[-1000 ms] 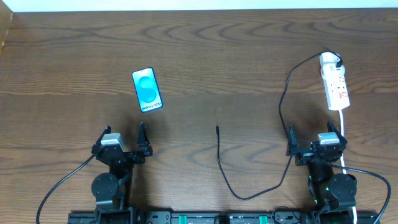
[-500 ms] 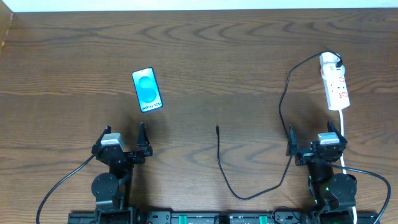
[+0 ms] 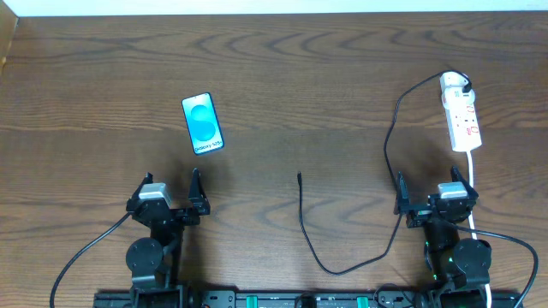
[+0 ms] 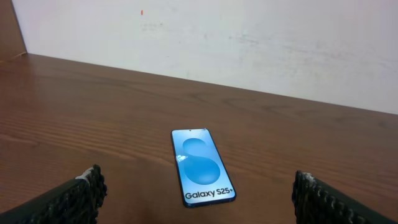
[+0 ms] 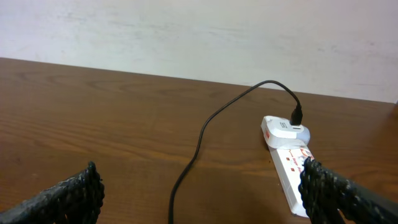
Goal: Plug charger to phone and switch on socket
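Observation:
The phone lies flat on the table, blue screen up, at the left; it also shows in the left wrist view, ahead of the jaws. The socket is a white power strip at the far right, also in the right wrist view. The charger's white adapter sits in the strip's far end. Its black cable loops down toward the front and ends in a free plug tip at mid-table. My left gripper is open and empty, just in front of the phone. My right gripper is open and empty, in front of the socket.
The brown wooden table runs back to a white wall. The strip's white cord runs down past my right arm's base. A dark cable trails from each gripper's wrist out and down to the front edge.

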`<action>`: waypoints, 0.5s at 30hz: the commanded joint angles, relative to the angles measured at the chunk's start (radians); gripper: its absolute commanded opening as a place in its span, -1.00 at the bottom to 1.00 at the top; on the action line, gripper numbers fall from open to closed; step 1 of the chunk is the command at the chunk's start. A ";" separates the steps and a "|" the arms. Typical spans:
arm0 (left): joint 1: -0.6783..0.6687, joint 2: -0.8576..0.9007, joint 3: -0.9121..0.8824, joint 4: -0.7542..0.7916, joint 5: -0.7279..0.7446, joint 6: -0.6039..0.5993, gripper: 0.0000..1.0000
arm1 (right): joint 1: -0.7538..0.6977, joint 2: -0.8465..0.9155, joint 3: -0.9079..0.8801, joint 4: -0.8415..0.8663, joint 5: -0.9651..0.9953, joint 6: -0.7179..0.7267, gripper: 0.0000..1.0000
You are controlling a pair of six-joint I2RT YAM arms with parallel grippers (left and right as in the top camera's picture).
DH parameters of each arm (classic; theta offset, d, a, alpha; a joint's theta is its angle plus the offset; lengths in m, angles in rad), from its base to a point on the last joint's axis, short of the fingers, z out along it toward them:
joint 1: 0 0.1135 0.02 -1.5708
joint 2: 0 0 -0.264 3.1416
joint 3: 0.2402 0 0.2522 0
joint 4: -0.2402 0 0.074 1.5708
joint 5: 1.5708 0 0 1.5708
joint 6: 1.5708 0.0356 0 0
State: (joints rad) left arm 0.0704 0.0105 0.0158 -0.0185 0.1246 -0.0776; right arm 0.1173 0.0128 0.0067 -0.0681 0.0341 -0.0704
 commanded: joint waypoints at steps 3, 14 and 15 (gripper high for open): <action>0.004 -0.006 -0.011 -0.037 0.013 0.005 0.94 | 0.008 -0.006 -0.001 -0.003 0.009 -0.005 0.98; 0.004 0.002 0.073 -0.039 0.013 0.006 0.94 | 0.008 -0.006 -0.001 -0.003 0.008 -0.005 0.98; 0.004 0.010 0.093 -0.050 0.013 0.006 0.94 | 0.008 -0.006 -0.001 -0.003 0.008 -0.005 0.99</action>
State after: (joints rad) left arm 0.0704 0.0116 0.0463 -0.0589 0.1284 -0.0776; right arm 0.1173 0.0128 0.0067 -0.0677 0.0341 -0.0704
